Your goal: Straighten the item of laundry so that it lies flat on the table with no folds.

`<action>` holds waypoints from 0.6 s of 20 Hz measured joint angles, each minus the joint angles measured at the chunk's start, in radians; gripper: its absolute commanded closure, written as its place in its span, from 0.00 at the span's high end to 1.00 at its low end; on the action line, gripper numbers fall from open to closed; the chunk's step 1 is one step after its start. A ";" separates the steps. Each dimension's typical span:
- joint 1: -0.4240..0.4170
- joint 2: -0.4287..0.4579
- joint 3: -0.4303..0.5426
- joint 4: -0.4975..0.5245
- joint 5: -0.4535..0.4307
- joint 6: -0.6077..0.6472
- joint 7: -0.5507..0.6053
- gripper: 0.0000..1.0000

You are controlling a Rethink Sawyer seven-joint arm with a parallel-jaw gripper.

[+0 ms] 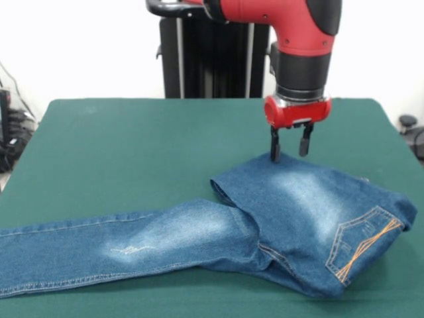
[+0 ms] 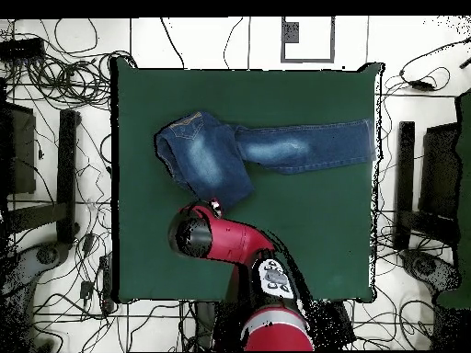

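Gripper (image 1: 288, 144) hangs point-down at the far edge of the jeans (image 1: 291, 212), fingers (image 1: 274, 144) spread all the way with a visible gap between them. One fingertip touches or nearly touches the denim at the edge; the other hangs just above the cloth. Nothing is clamped between them that I can see.

The jeans lie on the green table (image 1: 132, 146), directly below and in front of the fingers. The waist part is bunched and folded over; one leg runs out flat, well away to the side.

Count: one pair of jeans, one embroidered pocket (image 1: 361, 242) showing, one arm, two fingers.
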 measured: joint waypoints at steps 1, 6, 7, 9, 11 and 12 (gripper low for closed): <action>0.000 0.005 0.000 0.000 0.000 0.000 0.000 1.00; 0.000 0.020 0.000 0.000 0.000 0.000 0.000 1.00; 0.000 0.023 0.000 0.000 0.000 0.000 0.000 1.00; 0.000 0.027 0.000 0.000 0.000 0.000 0.000 1.00; 0.000 0.027 0.000 0.000 0.000 0.000 0.000 1.00; 0.000 0.027 0.000 0.000 0.000 0.000 0.000 1.00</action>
